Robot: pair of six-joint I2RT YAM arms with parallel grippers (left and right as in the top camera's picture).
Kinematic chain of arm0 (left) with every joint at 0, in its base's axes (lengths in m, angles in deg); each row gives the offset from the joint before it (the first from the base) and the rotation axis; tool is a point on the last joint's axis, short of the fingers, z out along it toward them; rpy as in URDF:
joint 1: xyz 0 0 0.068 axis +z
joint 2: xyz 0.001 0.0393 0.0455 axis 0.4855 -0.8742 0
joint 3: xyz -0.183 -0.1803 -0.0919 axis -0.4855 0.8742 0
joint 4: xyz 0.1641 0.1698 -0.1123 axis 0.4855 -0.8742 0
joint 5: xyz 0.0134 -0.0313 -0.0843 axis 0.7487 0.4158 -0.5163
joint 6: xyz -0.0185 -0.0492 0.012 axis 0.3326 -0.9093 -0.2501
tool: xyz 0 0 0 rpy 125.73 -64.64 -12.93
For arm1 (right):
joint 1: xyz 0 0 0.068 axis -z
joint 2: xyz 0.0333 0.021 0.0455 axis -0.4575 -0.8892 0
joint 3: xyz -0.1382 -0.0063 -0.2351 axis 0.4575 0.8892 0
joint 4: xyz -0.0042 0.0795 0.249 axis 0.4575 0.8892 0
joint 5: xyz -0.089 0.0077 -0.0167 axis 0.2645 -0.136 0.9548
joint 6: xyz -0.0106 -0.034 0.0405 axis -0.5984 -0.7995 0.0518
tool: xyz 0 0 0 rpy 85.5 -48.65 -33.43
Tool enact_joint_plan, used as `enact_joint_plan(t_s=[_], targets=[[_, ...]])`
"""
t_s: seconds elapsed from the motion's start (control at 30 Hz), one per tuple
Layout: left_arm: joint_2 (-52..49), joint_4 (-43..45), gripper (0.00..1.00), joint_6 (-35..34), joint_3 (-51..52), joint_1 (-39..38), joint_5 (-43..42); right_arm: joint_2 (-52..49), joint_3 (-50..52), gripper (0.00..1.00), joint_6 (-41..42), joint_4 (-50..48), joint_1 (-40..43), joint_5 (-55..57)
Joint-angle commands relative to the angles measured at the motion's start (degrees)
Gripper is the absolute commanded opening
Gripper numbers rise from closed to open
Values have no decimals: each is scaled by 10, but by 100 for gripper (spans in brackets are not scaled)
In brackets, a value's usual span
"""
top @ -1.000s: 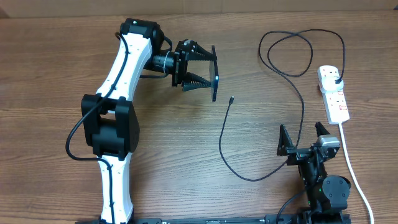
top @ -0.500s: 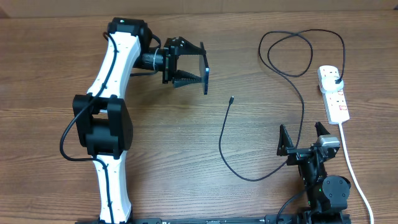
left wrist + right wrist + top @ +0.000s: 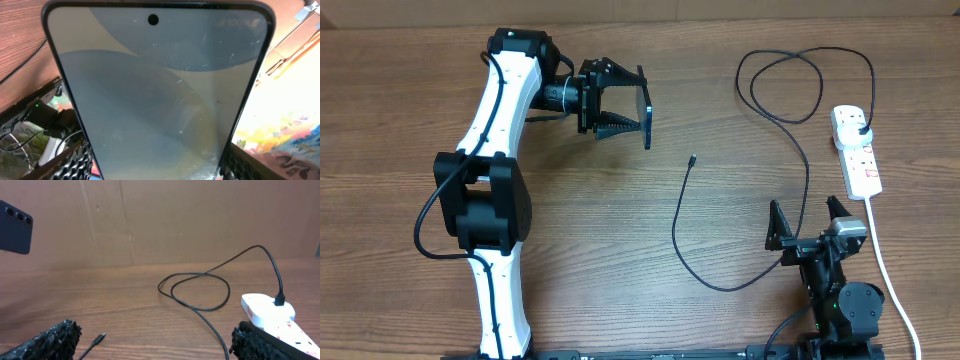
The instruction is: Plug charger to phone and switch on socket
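Two steps are left, as we read it, and neither has begun: the connector is not in the phone, and we cannot tell whether the switch is on.

Across the wooden table [image 3: 410, 120], the left arm [image 3: 505, 100] reaches forward and bends toward the middle. The left gripper [image 3: 638, 100] is clenched on the phone [image 3: 160, 90], gripping it by its two long sides with the screen facing back toward the wrist. The phone is held off the table and shows only its dark edge from above.

The right gripper [image 3: 804, 212] sits low near its base, fingers spread wide, grasping nothing. The socket [image 3: 857, 150] lies ahead of it and a little to its right, well apart. The charger [image 3: 800, 150] already has its plug [image 3: 861, 128] seated in the socket's far end. From there the cable loops ahead of the right gripper, then sweeps round to its left.

The connector tip [image 3: 692, 160] lies loose on the table, ahead and to the left of the right gripper. It is beyond the phone from the left gripper and touches neither.

The red switches [image 3: 865, 158] are too small for us to read their position.

So the wall end looks done. In our judgement, what is left is picking up the tip, mating it with the phone's port, and pressing the switch.
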Motion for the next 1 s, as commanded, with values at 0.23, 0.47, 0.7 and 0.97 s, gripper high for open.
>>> enact_joint_plan(t_s=[0.23,0.47,0.7,0.97], targets=[[10,-2,70,-3,-16,0,-32,5,6,100,270,-48,1,-361],[10,-2,69,-4,-16,0,-32,-11,-94,100,296,-108,8,-333],[10,-2,69,-4,-16,0,-32,-226,-430,100,89,357,55,-230],[10,-2,70,-4,-16,0,-32,-453,-609,100,60,575,57,-369]])
